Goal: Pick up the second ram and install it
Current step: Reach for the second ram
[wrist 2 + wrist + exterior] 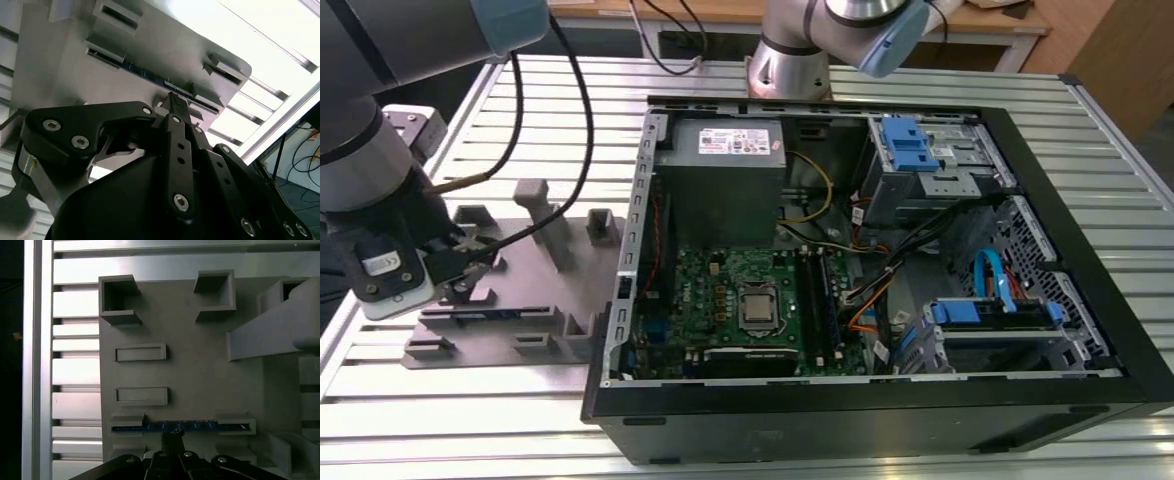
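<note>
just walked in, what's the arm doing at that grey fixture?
The arm's black gripper is down at the grey slotted fixture plate on the slatted metal table. It sits close beside the slim, long circuit-board strip, the second ram, which stands on edge in the fixture's brackets, not yet lifted out. The open black computer case with the green motherboard lies to the exterior view's right of the fixture.

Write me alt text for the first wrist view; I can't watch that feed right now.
The shut claw points at the middle of the ram, a slim strip standing on edge in a holder near one edge of a grey fixture; whether they touch is unclear. The fixture lies on a slatted metal table.
</note>
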Robot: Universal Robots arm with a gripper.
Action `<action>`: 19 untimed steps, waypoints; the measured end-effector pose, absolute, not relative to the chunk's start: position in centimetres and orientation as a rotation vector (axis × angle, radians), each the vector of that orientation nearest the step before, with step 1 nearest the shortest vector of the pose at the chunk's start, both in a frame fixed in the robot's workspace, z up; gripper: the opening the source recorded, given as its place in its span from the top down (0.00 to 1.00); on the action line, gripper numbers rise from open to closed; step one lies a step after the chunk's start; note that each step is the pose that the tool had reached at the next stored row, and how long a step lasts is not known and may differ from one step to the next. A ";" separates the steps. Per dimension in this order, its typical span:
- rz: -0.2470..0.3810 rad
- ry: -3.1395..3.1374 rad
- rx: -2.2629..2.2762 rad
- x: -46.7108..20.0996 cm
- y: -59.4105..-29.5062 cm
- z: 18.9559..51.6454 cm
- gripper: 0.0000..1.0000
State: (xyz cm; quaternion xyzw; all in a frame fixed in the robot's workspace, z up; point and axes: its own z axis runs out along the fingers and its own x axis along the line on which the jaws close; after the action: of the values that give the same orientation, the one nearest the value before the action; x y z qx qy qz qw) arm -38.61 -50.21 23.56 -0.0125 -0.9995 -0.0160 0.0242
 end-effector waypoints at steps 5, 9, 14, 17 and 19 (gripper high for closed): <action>-0.050 -3.093 -0.038 -38.8 -50.6 23.0 0.93; -0.050 -3.093 -0.038 -39.0 -51.0 22.6 0.93; -0.050 -3.093 -0.038 -39.1 -51.4 22.0 0.93; -0.050 -3.093 -0.038 -39.3 -51.6 21.7 0.93; -0.050 -3.093 -0.038 -39.3 -51.7 21.3 0.93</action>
State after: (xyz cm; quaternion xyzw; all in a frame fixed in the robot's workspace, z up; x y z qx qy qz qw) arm -39.27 -51.70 21.34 -0.0122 -0.9995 -0.0162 0.0240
